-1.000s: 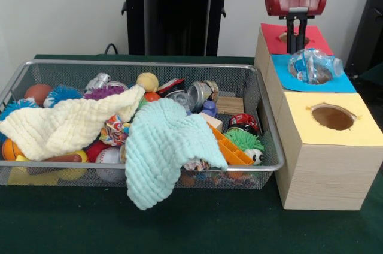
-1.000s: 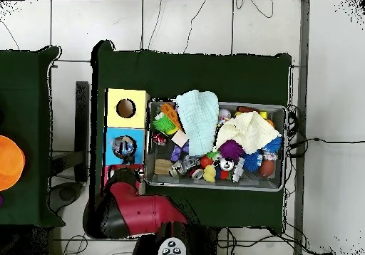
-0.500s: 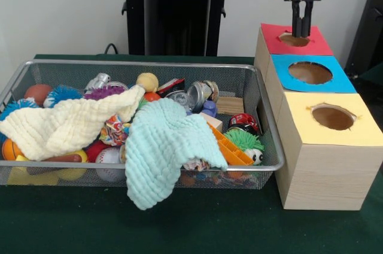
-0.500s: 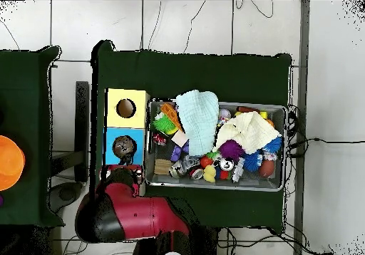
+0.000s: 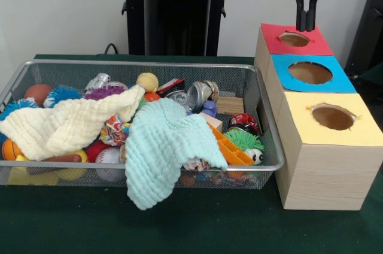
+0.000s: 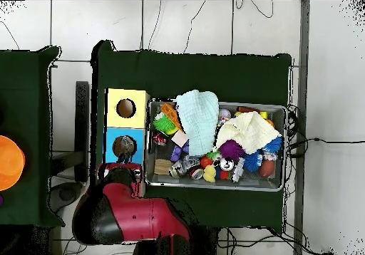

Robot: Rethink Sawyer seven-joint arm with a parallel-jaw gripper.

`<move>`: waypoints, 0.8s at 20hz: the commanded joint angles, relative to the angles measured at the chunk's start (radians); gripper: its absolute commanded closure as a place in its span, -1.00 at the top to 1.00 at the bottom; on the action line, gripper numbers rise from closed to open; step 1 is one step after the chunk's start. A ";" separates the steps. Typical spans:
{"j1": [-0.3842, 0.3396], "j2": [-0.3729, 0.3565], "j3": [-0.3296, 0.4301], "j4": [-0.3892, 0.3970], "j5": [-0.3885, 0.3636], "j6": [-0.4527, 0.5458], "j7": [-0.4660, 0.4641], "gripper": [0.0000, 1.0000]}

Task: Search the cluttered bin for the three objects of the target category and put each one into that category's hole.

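Note:
The wire mesh bin (image 5: pixel 143 63) is full of toys, balls, crushed silver cans (image 5: pixel 200 94) and two cloths; it also shows in the overhead view (image 6: pixel 217 188). No clear bottle with a blue-and-white label shows in it. My gripper (image 5: pixel 306 26) hangs above the blue box, with its fingers (image 5: pixel 299 17) closed together and holding nothing. The clear bottle is down inside the blue box. In the overhead view my red arm (image 6: pixel 125 211) covers the gripper and most of the red box.
Three wooden boxes stand in a row right of the bin: red, blue (image 6: pixel 124 147) and yellow (image 5: pixel 333 116). A cream cloth (image 5: pixel 66 125) and a mint cloth (image 5: pixel 164 140) cover much of the bin, the mint one hanging over the front rim.
One second ago a crushed clear bottle sat in the blue box's hole; it has dropped into the box. My gripper has risen.

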 commanded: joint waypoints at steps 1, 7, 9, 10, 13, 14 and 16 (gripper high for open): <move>-0.025 0.062 0.086 0.009 0.007 -0.025 0.189 -1.00; -0.041 0.086 0.089 0.019 -0.021 -0.073 0.185 -1.00; -0.064 0.092 0.103 0.016 -0.038 -0.076 0.171 -1.00; -0.081 0.093 0.113 0.003 -0.043 -0.062 0.156 -1.00; -0.140 0.091 0.148 -0.013 -0.070 -0.033 0.116 -1.00; -0.160 0.089 0.160 -0.013 -0.082 -0.028 0.106 -1.00; -0.216 0.084 0.195 -0.014 -0.112 -0.011 0.080 -1.00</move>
